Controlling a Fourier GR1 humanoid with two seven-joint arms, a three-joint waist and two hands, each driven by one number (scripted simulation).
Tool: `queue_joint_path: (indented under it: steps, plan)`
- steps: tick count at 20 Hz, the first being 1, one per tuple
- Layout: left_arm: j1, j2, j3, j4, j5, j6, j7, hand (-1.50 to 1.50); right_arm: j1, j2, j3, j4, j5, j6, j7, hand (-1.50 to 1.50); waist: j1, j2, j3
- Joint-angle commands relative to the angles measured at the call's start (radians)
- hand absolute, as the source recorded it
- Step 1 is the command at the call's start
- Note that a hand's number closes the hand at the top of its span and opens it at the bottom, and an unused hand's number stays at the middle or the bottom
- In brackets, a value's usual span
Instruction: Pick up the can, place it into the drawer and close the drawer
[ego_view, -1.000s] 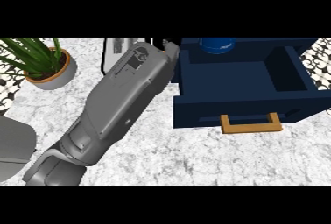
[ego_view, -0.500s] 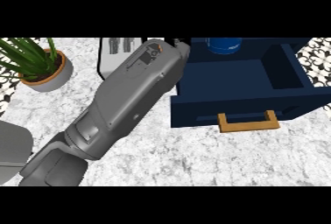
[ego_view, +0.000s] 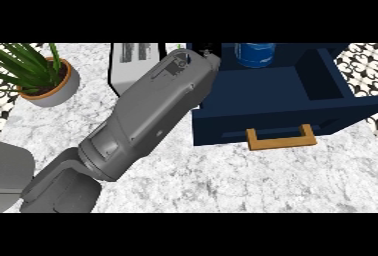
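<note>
Can: the round blue can (ego_view: 255, 54) is held above the open dark blue drawer (ego_view: 284, 87).
Hand: the black left hand (ego_view: 207, 48) is peeking out beside the drawer; holding the can.

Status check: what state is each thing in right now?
Drawer: open, pulled out.
Can: upright at drawer's back, held by the left hand.
Left hand: mostly hidden behind its forearm, by drawer's rear left corner.
Right hand: not in view.
Potted plant: upright.
</note>
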Motion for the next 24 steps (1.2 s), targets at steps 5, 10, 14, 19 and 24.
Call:
queue_joint_path:
  steps: [5,10,14,19,24]
  plan:
    - [-0.019,0.0,-0.101,0.047,0.069,0.071,-0.008,-1.5,-0.024,-0.051,-0.022,0.002,-0.053,-0.002,0.032,-1.5,-0.013,0.002,0.0]
    - [-0.027,0.0,-0.116,0.074,0.117,0.113,-0.033,-1.5,-0.023,-0.018,0.002,0.033,0.014,0.029,-0.003,-1.5,-0.023,0.008,0.001]
    - [-0.035,0.0,-0.115,0.1,0.142,0.097,-0.059,-1.5,-0.001,0.017,0.017,-0.029,0.015,0.021,0.005,-1.5,-0.025,0.007,0.001]
    - [0.04,0.0,-0.136,0.078,0.18,0.101,-0.164,-1.5,-0.046,-0.025,-0.015,0.025,0.004,0.011,-0.005,-1.5,-0.023,0.01,0.001]
    - [0.018,0.0,-0.144,0.03,0.202,0.101,-0.151,-1.5,-0.093,-0.068,-0.025,-0.122,0.206,0.046,-0.102,-1.5,0.008,0.003,-0.001]
